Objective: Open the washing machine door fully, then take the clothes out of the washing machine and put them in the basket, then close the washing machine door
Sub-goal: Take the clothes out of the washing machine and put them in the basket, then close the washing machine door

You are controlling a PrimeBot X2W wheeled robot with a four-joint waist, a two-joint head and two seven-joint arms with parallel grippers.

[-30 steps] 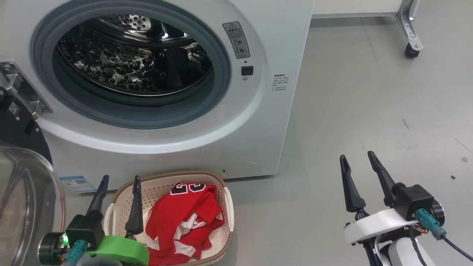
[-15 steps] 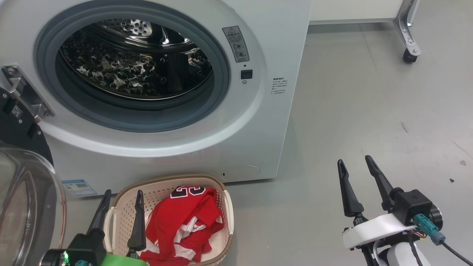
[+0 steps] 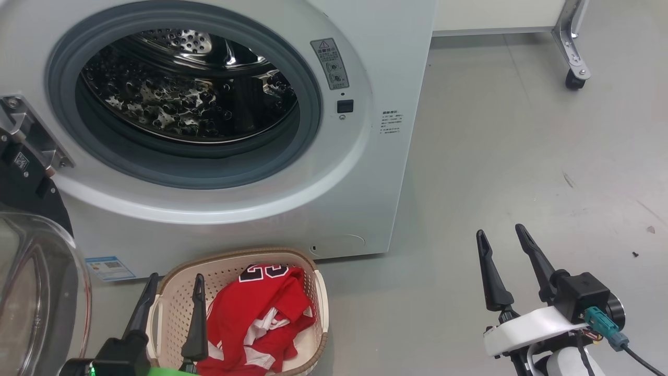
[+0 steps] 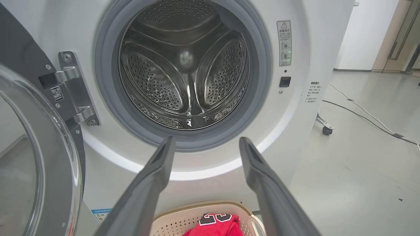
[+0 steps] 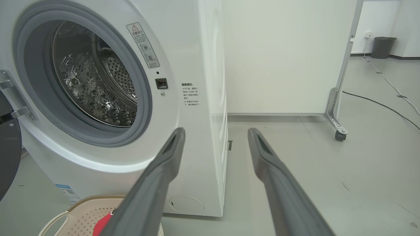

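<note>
1. The left gripper (image 3: 176,278) sat at the lower left of the head view. Its two dark fingers were spread wide and held nothing, and they pointed up across the near left part of the basket (image 3: 235,254).
2. The right gripper (image 3: 499,231) was likewise released and empty. Its fingers were parted above bare grey floor (image 3: 522,156), well apart from the right side of the washing machine (image 3: 365,172).
3. The basket stood on the floor just in front of the washer, below its round opening. The clothes (image 3: 250,318) lay heaped inside it, red with white stripes. A black number edged in white showed on the side nearest the machine.
4. The washing machine door (image 3: 36,292) stood swung open to the left on a metal hinge (image 3: 31,136). Its clear glass bowl bulged just beside the left gripper, with the black rim above it.
5. Inside the opening, the drum (image 3: 182,99) showed perforated steel walls and was ringed by a grey gasket (image 3: 308,120).
6. To the right of the opening were a warning sticker (image 3: 330,62), a small black latch socket (image 3: 345,106) and a block of printed text. A blue label (image 3: 107,268) sat low on the front, left of the basket.
7. Farther off, a metal frame leg on a caster (image 3: 574,78) stood on the floor. In the right wrist view, cables (image 5: 387,82) trailed towards a dark bin (image 5: 382,47).
</note>
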